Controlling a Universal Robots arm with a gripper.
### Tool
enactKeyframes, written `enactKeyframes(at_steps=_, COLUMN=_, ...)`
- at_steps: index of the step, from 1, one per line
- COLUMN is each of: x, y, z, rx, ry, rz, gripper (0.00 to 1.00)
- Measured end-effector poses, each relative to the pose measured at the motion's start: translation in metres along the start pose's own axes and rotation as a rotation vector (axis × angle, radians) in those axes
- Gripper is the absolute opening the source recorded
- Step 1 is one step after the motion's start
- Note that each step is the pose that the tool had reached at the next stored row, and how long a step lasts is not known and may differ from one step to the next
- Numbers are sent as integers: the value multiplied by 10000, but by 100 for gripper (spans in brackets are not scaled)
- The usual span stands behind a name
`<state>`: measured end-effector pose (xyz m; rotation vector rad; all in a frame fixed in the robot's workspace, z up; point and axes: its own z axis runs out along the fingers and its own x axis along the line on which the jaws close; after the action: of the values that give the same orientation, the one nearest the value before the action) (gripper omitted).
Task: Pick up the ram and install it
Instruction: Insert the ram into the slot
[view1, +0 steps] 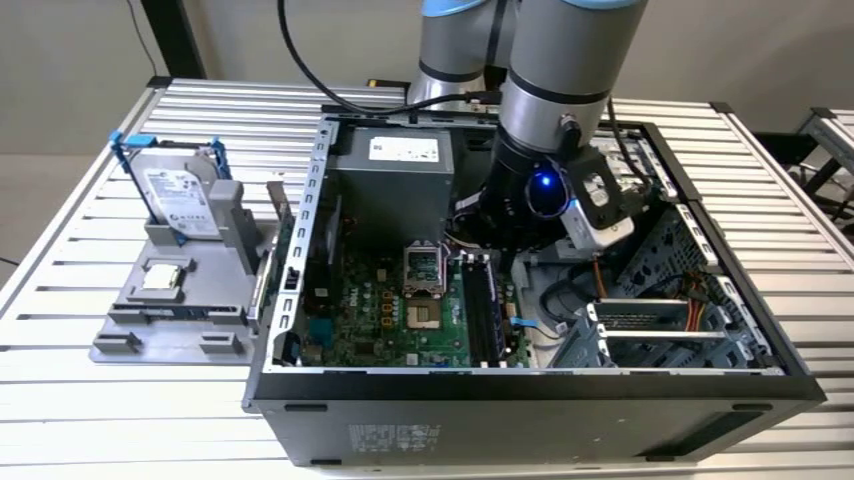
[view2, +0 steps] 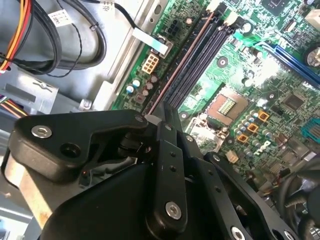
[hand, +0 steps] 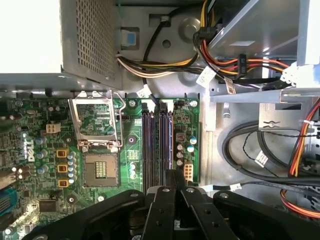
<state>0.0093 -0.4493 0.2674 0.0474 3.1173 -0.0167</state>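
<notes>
The gripper (hand: 172, 182) is being held low inside the computer case (view1: 534, 385), its fingers (view2: 170, 117) closed together on the ram (view2: 177, 70). The ram is being kept edge-on just ahead of the fingertips, lined up along the memory slots (hand: 157, 150) of the motherboard (hand: 45, 150), directly beneath the gripper.

Ram (view2: 180, 62): a long, thin, flat stick, seen edge-on in the second wrist view as a narrow brownish line. It stands upright on its long edge in the memory slot (view2: 192, 65) nearest the motherboard's (view2: 260, 70) edge, parallel to the neighbouring dark slots and about equal to them in length. Its near end is hidden between the closed fingertips of the gripper (view2: 167, 117); its far end reaches the slot's pale end clip.
</notes>
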Motion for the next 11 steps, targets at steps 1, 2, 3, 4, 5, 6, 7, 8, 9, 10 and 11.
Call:
enactKeyframes(at_steps=1, x=0, y=0, z=-8, rx=1, ry=0, rz=0, gripper=0)
enactKeyframes(at_steps=2, x=0, y=0, z=-14, rx=1, ry=1, rz=0, gripper=0)
enactKeyframes(at_steps=3, x=0, y=0, z=-21, rx=-1, ry=0, rz=-1, gripper=0)
enactKeyframes(at_steps=4, x=-1, y=0, z=-28, rx=0, ry=0, rz=-1, gripper=0)
enactKeyframes(at_steps=5, x=-1, y=0, z=-35, rx=1, ry=0, rz=-1, gripper=0)
enactKeyframes(at_steps=6, x=-1, y=-1, z=-42, rx=0, ry=0, rz=-1, gripper=0)
enactKeyframes(at_steps=7, x=-2, y=0, z=-45, rx=-1, ry=0, rz=-2, gripper=0)
enactKeyframes(at_steps=8, x=-2, y=0, z=-44, rx=-3, ry=-1, rz=-32, gripper=0)
enactKeyframes(at_steps=9, x=-2, y=0, z=-44, rx=-7, ry=-6, rz=-179, gripper=0)
enactKeyframes(at_steps=10, x=-2, y=-1, z=-45, rx=-10, ry=-9, rz=-359, gripper=0)
enactKeyframes(at_steps=11, x=-2, y=-1, z=-45, rx=-14, ry=-13, rz=-544, gripper=0)
